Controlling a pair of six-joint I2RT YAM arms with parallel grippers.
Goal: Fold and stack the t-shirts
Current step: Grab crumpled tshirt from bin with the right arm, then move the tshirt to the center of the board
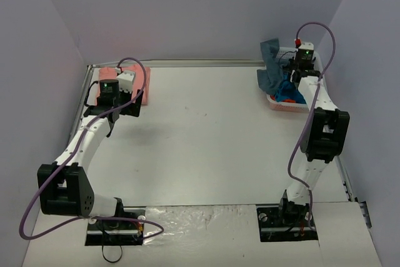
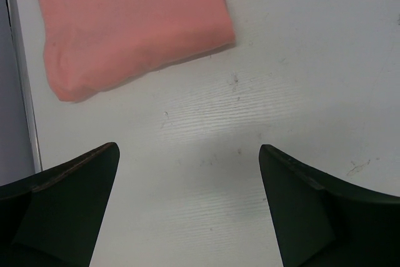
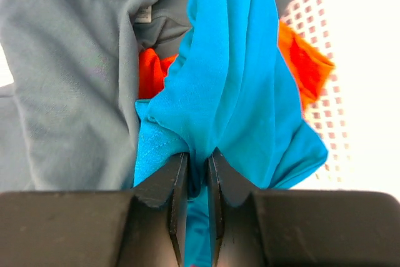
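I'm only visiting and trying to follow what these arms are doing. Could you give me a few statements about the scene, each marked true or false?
The right gripper pinches the teal-blue t-shirt. True.
The left gripper grips the salmon-pink t-shirt. False: it is open above the table, apart from that shirt.
The salmon-pink t-shirt lies folded. True.
The orange t-shirt is spread flat mid-table. False: it is bunched beside the grey-blue t-shirt in the white lattice basket.
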